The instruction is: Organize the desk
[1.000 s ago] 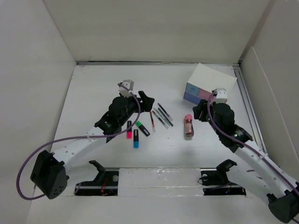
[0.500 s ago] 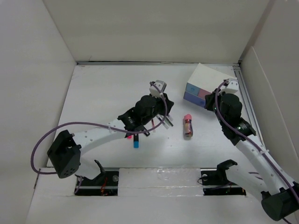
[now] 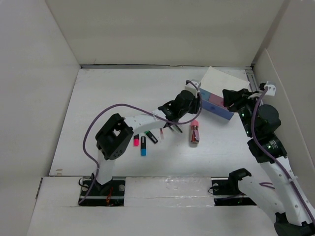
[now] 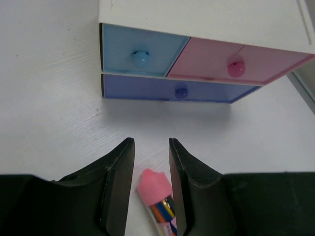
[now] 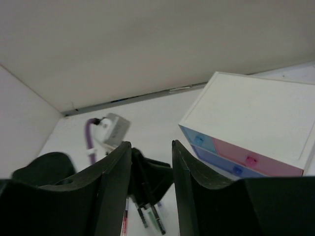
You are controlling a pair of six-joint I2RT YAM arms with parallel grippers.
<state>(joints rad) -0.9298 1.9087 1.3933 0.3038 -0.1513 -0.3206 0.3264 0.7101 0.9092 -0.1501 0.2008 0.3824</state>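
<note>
The white desk (image 3: 108, 98) carries a clear tube with a pink cap (image 3: 195, 132), a cluster of dark pens (image 3: 167, 129) and three highlighters (image 3: 143, 145). My left gripper (image 3: 194, 114) reaches right, between the pens and the drawer box (image 3: 221, 91). It is open (image 4: 150, 142); the tube's pink cap (image 4: 155, 187) lies on the desk (image 4: 49, 98) between its fingers, with a gap on the left side. Raised beside the box's right end, my right gripper (image 3: 231, 98) is open (image 5: 150, 145) and empty.
The drawer box (image 4: 197, 19) has blue, pink and purple drawer fronts, all closed, and is also seen from above (image 5: 256, 108). White panels wall the desk on three sides. A metal rail (image 3: 263, 118) runs along the right edge.
My left arm swung right from the pens to the tube and drawer box. My right gripper lifted and drew back to the right. The tube shifted slightly left.
</note>
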